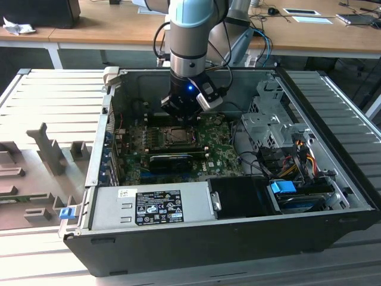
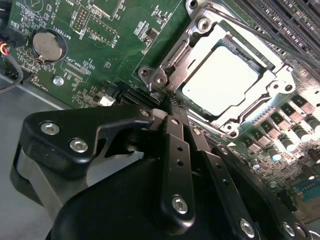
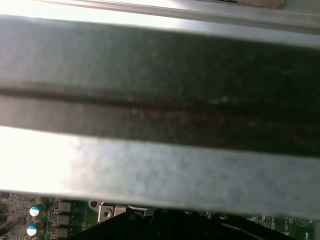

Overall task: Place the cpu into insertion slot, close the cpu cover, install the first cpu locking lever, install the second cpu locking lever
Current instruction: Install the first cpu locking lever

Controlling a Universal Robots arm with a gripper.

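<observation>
The grey-and-blue robot arm (image 1: 189, 36) is reaching down into the open black computer case (image 1: 226, 238), which is lying on a ribbed grey metal surface (image 1: 47, 95). Its black claw (image 2: 167, 107) is hanging low over the green circuit board (image 2: 100, 45), just beside one corner of the square silver-rimmed insertion slot (image 1: 175, 136). In the second wrist view the black fingers (image 2: 175, 150) are lying pressed close together, so the claw is standing narrow, and nothing is showing between them.

The small flat square cpu with the pale silver-grey top (image 2: 220, 80) is sitting inside the slot. The thin silver-grey metal cpu cover with its square window (image 2: 272, 90) is lying flat around the chip, framing it. Whether the thin locking levers along the socket's edges are latched cannot be told.

A round silver coin battery (image 2: 45, 46) is sitting on the board, well apart from the socket. In the exterior view a grey power supply box with a black label (image 1: 152, 205) is lying along the near wall of the case.

In the first wrist view a blurred grey metal wall (image 3: 160, 170) is passing close before the camera.
</observation>
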